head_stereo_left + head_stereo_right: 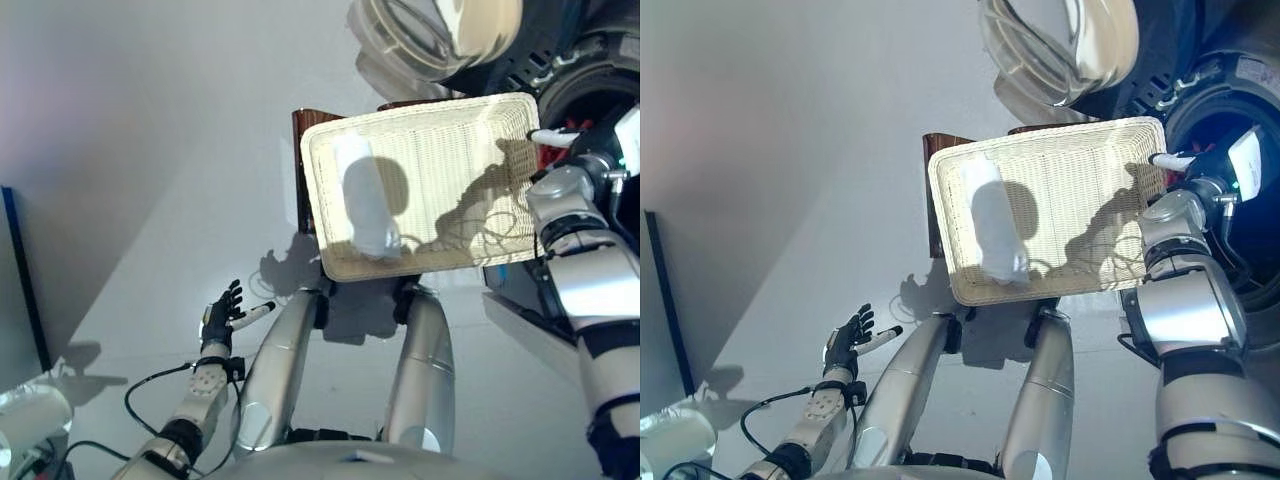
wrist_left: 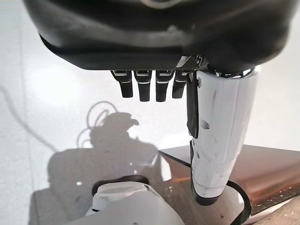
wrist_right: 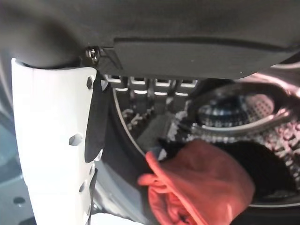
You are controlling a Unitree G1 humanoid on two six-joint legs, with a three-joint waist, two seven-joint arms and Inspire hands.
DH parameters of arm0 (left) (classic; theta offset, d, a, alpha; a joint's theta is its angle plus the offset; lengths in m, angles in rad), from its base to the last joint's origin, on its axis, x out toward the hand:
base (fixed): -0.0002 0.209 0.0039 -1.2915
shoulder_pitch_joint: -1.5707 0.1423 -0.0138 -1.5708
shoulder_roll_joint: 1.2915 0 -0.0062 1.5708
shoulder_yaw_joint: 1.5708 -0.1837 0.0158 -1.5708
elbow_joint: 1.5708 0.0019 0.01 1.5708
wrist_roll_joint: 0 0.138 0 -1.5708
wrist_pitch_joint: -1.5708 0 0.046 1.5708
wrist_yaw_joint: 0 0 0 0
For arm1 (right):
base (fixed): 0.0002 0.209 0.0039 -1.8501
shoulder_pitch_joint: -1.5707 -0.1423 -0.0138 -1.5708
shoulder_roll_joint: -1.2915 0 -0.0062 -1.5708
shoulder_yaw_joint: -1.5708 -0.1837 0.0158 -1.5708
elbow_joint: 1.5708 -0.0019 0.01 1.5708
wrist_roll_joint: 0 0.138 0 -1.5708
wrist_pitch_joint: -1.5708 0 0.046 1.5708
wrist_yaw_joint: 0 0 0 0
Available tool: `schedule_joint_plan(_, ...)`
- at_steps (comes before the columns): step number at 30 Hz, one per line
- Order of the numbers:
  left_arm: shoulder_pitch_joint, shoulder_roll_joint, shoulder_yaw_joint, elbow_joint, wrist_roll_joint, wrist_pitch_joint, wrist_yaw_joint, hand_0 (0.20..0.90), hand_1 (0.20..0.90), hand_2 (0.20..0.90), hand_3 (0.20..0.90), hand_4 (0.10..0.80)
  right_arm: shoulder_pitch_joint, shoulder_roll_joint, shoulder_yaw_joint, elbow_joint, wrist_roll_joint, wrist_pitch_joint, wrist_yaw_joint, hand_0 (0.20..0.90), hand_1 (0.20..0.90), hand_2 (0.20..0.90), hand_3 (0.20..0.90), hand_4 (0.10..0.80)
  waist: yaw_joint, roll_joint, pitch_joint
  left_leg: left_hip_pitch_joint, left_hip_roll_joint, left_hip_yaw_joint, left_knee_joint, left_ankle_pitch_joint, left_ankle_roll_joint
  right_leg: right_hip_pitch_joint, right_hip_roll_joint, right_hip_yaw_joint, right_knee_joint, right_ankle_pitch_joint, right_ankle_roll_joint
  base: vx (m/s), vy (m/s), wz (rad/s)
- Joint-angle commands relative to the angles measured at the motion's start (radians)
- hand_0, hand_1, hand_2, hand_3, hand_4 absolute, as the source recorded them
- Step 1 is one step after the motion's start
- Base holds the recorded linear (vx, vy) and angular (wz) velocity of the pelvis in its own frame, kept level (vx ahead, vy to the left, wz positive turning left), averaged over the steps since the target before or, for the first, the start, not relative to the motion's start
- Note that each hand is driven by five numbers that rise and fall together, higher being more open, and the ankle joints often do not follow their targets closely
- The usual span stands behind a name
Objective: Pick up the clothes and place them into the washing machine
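Red cloth (in drum) just past right hand

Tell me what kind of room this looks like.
Probably a laundry area: a front-loading washing machine with its door open, a wicker laundry basket holding a white garment, and a red garment at the drum's mouth.

The scene is viewed steeply downward from the head by both eye views, which share the wicker basket and the washing machine at far right. The floor is faced closely from the left wrist, the drum from the right.
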Motion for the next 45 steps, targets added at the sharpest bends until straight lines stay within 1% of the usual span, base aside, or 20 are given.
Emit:
schedule_joint_plan(1, 0.006, 0.024, 0.017, 0.026, -0.045, -0.056, 0.045, 0.9, 0.9, 0.9, 0.9, 0.8, -0.058, -0.125, 0.051, 0.014, 0.044, -0.015, -0.066, 0.9, 0.9, 0.9, 0.9, 0.8, -0.058, 0.003, 0.018, 0.114, -0.036, -0.037, 0.014, -0.108, -0.111, 0.009, 0.019, -0.047, -0.347, 0.211, -0.014, 0.184, -0.206, -0.07)
schedule_joint_plan(3, 0.018, 0.031, 0.023, -0.007, -0.052, -0.059, 0.037, 0.9, 0.9, 0.9, 0.9, 0.8, -0.062, -0.139, 0.046, 0.021, 0.065, -0.022, -0.052, 0.9, 0.9, 0.9, 0.9, 0.8, -0.065, 0.017, 0.009, 0.105, -0.047, -0.043, 0.029, -0.111, -0.109, 0.011, 0.033, 0.005, -0.307, 0.246, -0.021, 0.069, -0.127, 0.26)
schedule_joint_plan(11, 0.065, -0.014, 0.036, 0.035, -0.03, -0.024, 0.024, 0.9, 0.9, 0.9, 0.9, 0.8, 0.005, -0.072, 0.039, 0.046, 0.072, -0.037, -0.023, 0.9, 0.9, 0.9, 0.9, 0.8, -0.041, 0.021, -0.042, 0.15, 0.017, -0.055, 0.096, -0.126, -0.141, 0.127, 0.078, -0.051, -0.293, 0.153, -0.073, 0.117, -0.135, 0.09)
schedule_joint_plan(12, 0.074, -0.019, 0.035, 0.039, -0.033, -0.024, 0.019, 0.9, 0.9, 0.9, 0.9, 0.8, 0.026, -0.067, 0.029, 0.045, 0.072, -0.04, -0.02, 0.9, 0.9, 0.9, 0.9, 0.8, -0.041, 0.02, -0.045, 0.131, 0.019, -0.05, 0.139, -0.101, -0.157, 0.158, 0.084, -0.048, -0.303, 0.136, -0.083, 0.098, -0.14, 0.06)
schedule_joint_plan(14, 0.075, -0.03, 0.028, 0.041, -0.034, -0.02, 0.012, 0.9, 0.9, 0.9, 0.9, 0.8, 0.054, -0.075, 0.005, 0.043, 0.079, -0.046, -0.012, 0.9, 0.9, 0.9, 0.9, 0.8, -0.027, 0.02, -0.028, 0.054, 0.023, -0.059, 0.269, 0.058, -0.208, 0.202, 0.091, -0.052, -0.304, 0.11, -0.117, 0.058, -0.158, 0.08)
schedule_joint_plan(15, 0.071, -0.031, 0.027, 0.051, -0.03, -0.018, 0.01, 0.9, 0.9, 0.9, 0.9, 0.8, 0.07, -0.077, -0.007, 0.046, 0.086, -0.052, -0.014, 0.9, 0.9, 0.9, 0.9, 0.8, -0.019, 0.019, -0.024, 0.034, 0.028, -0.062, 0.305, 0.09, -0.21, 0.216, 0.087, -0.058, -0.302, 0.102, -0.131, 0.08, -0.133, 0.34)
schedule_joint_plan(18, 0.068, -0.029, 0.031, 0.064, -0.029, -0.016, 0.011, 0.9, 0.9, 0.9, 0.9, 0.8, 0.089, -0.059, -0.013, 0.056, 0.096, -0.059, -0.016, 0.9, 0.9, 0.9, 0.9, 0.8, -0.007, 0.016, -0.031, 0.017, 0.039, -0.077, 0.304, 0.071, -0.191, 0.234, 0.094, -0.063, -0.298, 0.079, -0.132, 0.139, -0.074, 0.48)
schedule_joint_plan(19, 0.063, -0.021, 0.044, 0.073, -0.027, -0.015, 0.014, 0.9, 0.9, 0.9, 0.9, 0.8, 0.096, -0.05, -0.017, 0.068, 0.109, -0.062, -0.009, 0.9, 0.9, 0.9, 0.9, 0.8, 0.013, 0.021, -0.033, -0.013, 0.083, -0.082, 0.187, 0.039, -0.187, 0.264, 0.12, -0.066, -0.275, 0.021, -0.121, 0.205, -0.013, 0.06)
schedule_joint_plan(20, 0.058, -0.015, 0.045, 0.078, -0.022, -0.013, 0.018, 0.9, 0.9, 0.9, 0.9, 0.8, 0.094, -0.048, -0.018, 0.074, 0.112, -0.065, -0.01, 0.9, 0.9, 0.9, 0.9, 0.8, 0.029, 0.029, -0.023, -0.02, 0.115, -0.088, 0.037, 0.138, -0.187, 0.268, 0.142, -0.073, -0.273, 0.035, -0.119, 0.205, -0.015, -0.02)
schedule_joint_plan(21, 0.058, -0.015, 0.045, 0.078, -0.022, -0.013, 0.018, 0.9, 0.9, 0.9, 0.9, 0.8, 0.094, -0.048, -0.018, 0.074, 0.113, -0.065, -0.01, 0.9, 0.9, 0.9, 0.9, 0.8, 0.029, 0.027, -0.02, -0.014, 0.114, -0.086, 0.032, 0.14, -0.187, 0.271, 0.14, -0.072, -0.273, 0.035, -0.119, 0.22, 0.087, 0.01)
schedule_joint_plan(22, 0.053, -0.006, 0.049, 0.087, -0.02, -0.013, 0.027, 0.9, 0.9, 0.9, 0.9, 0.8, 0.087, -0.04, -0.016, 0.083, 0.125, -0.073, -0.014, 0.9, 0.9, 0.9, 0.9, 0.8, 0.074, 0.048, -0.002, 0.007, 0.163, -0.144, -0.223, 0.26, -0.202, 0.289, 0.199, -0.066, -0.228, -0.007, -0.103, 0.315, 0.088, -0.01)
schedule_joint_plan(23, 0.047, -0.002, 0.05, 0.104, -0.023, -0.012, 0.027, 0.9, 0.9, 0.9, 0.9, 0.8, 0.077, -0.036, -0.014, 0.085, 0.131, -0.08, -0.014, 0.9, 0.9, 0.9, 0.9, 0.8, 0.085, 0.054, 0.003, 0.033, 0.186, -0.157, -0.314, 0.287, -0.199, 0.29, 0.215, -0.056, -0.2, -0.031, -0.096, 0.315, 0.09, -0.11)
schedule_joint_plan(26, 0.049, 0.002, 0.056, 0.129, -0.02, -0.011, 0.036, 0.9, 0.9, 0.9, 0.9, 0.8, 0.065, -0.006, -0.003, 0.077, 0.131, -0.088, 0.013, 0.9, 0.9, 0.9, 0.9, 0.8, 0.095, 0.057, -0.011, 0.104, 0.194, -0.154, -0.363, 0.276, -0.192, 0.262, 0.234, -0.035, -0.139, -0.053, -0.075, 0.154, 0.182, -0.65)
schedule_joint_plan(30, 0.037, 0.004, 0.059, 0.121, -0.013, -0.022, 0.034, 0.9, 0.9, 0.9, 0.9, 0.8, 0.06, -0.002, 0.013, 0.085, 0.128, -0.075, 0.052, 0.9, 0.9, 0.9, 0.9, 0.8, 0.099, 0.05, -0.039, 0.102, 0.157, -0.096, -0.335, 0.258, -0.181, 0.252, 0.194, -0.007, -0.175, -0.031, -0.061, 0.113, 0.233, -1.01)
schedule_joint_plan(33, 0.034, 0.007, 0.065, 0.098, -0.02, -0.029, 0.034, 0.9, 0.9, 0.9, 0.9, 0.8, 0.053, -0.003, 0.03, 0.083, 0.113, -0.065, 0.057, 0.9, 0.9, 0.9, 0.9, 0.8, 0.103, 0.052, -0.046, 0.103, 0.149, -0.074, -0.336, 0.251, -0.174, 0.254, 0.178, 0.009, -0.212, -0.01, -0.05, 0.119, 0.243, -0.65)
schedule_joint_plan(34, 0.03, 0.007, 0.074, 0.078, -0.03, -0.04, 0.038, 0.9, 0.9, 0.9, 0.9, 0.8, 0.033, -0.004, 0.044, 0.086, 0.098, -0.056, 0.064, 0.9, 0.9, 0.9, 0.9, 0.8, 0.112, 0.053, -0.052, 0.105, 0.144, -0.05, -0.339, 0.24, -0.169, 0.262, 0.153, 0.005, -0.26, 0.02, -0.032, 0.077, 0.241, -0.7)
schedule_joint_plan(35, 0.029, 0.007, 0.081, 0.072, -0.037, -0.043, 0.041, 0.9, 0.9, 0.9, 0.9, 0.8, 0.019, 0.002, 0.053, 0.085, 0.09, -0.052, 0.064, 0.9, 0.9, 0.9, 0.9, 0.8, 0.127, 0.049, -0.053, 0.103, 0.148, -0.036, -0.34, 0.235, -0.168, 0.259, 0.137, -0.024, -0.283, 0.041, -0.027, 0.084, 0.335, -1.14)
schedule_joint_plan(36, 0.031, 0.014, 0.09, 0.053, -0.051, -0.051, 0.048, 0.9, 0.9, 0.9, 0.9, 0.8, -0.006, 0.0, 0.07, 0.079, 0.079, -0.049, 0.065, 0.9, 0.9, 0.9, 0.9, 0.8, 0.157, 0.041, -0.052, 0.097, 0.157, -0.014, -0.342, 0.229, -0.172, 0.257, 0.094, -0.112, -0.314, 0.073, -0.021, 0.028, 0.139, -1.16)
schedule_joint_plan(37, 0.034, 0.012, 0.093, 0.049, -0.058, -0.05, 0.037, 0.9, 0.9, 0.9, 0.9, 0.8, -0.014, -0.006, 0.076, 0.078, 0.075, -0.047, 0.073, 0.9, 0.9, 0.9, 0.9, 0.8, 0.16, 0.04, -0.054, 0.097, 0.164, -0.008, -0.346, 0.23, -0.173, 0.258, 0.076, -0.135, -0.325, 0.081, -0.017, 0.03, 0.048, -0.94)
schedule_joint_plan(45, 0.022, 0.003, 0.076, 0.044, -0.064, -0.05, 0.033, 0.9, 0.9, 0.9, 0.9, 0.8, -0.072, -0.032, 0.115, 0.08, 0.071, -0.041, 0.073, 0.9, 0.9, 0.9, 0.9, 0.8, 0.128, 0.031, -0.056, 0.111, 0.156, 0.013, -0.341, 0.205, -0.166, 0.261, 0.071, -0.12, -0.374, 0.096, -0.015, 0.059, 0.035, -0.1)
